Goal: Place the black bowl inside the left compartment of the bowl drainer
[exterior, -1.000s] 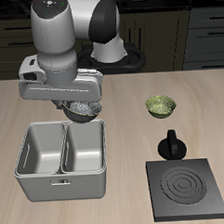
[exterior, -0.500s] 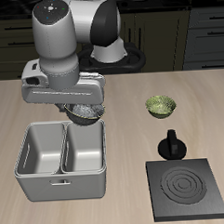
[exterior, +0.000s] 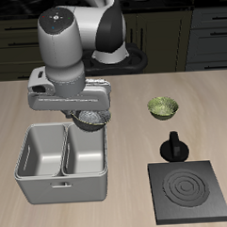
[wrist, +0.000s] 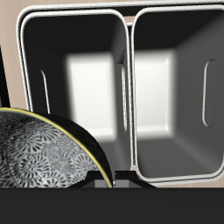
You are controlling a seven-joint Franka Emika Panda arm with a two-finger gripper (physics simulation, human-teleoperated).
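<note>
Slowly the arm has carried the hand (exterior: pixel 89 115) sideways along the far rim of the bowl drainer (exterior: pixel 63 189), closed on the black bowl (exterior: pixel 87 118), which hangs above that rim, not yet inside the left compartment (wrist: pixel 98 87). Both views show both wells empty

Exterior: high front. Wrist: close above bowl drainer (wrist: pixel 131 87).

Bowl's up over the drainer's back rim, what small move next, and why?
Probably ease the gripper toward the table's front, then lower. The small dark speckled bowl hangs above the grey metal two-well drainer's back rim, beside the middle wall, not yet centred over the left compartment.
</note>
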